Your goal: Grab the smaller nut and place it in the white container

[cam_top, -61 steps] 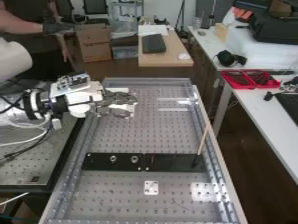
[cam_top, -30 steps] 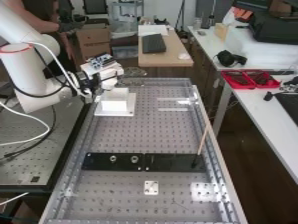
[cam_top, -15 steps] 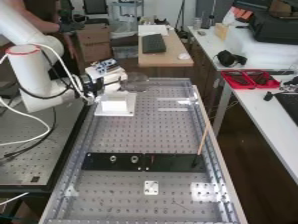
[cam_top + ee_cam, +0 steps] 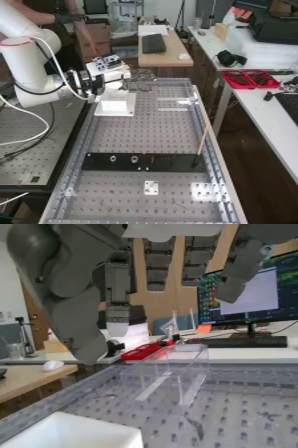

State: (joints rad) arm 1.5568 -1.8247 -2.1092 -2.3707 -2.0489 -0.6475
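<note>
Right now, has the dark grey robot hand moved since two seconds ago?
Yes, the robot hand moved up the high view, to the perforated metal bench's far edge.

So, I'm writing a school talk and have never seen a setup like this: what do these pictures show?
The machine is a white jointed robot arm with a dark grey mechanical hand. One picture looks down from a fixed camera above the bench's near end; the other comes from the arm's wrist. On the grey perforated metal bench stands an open white container. Nearer lies a flat black bar, carrying a larger metal nut and a round metal bearing. The hand is open, apparently holding nothing.
</note>
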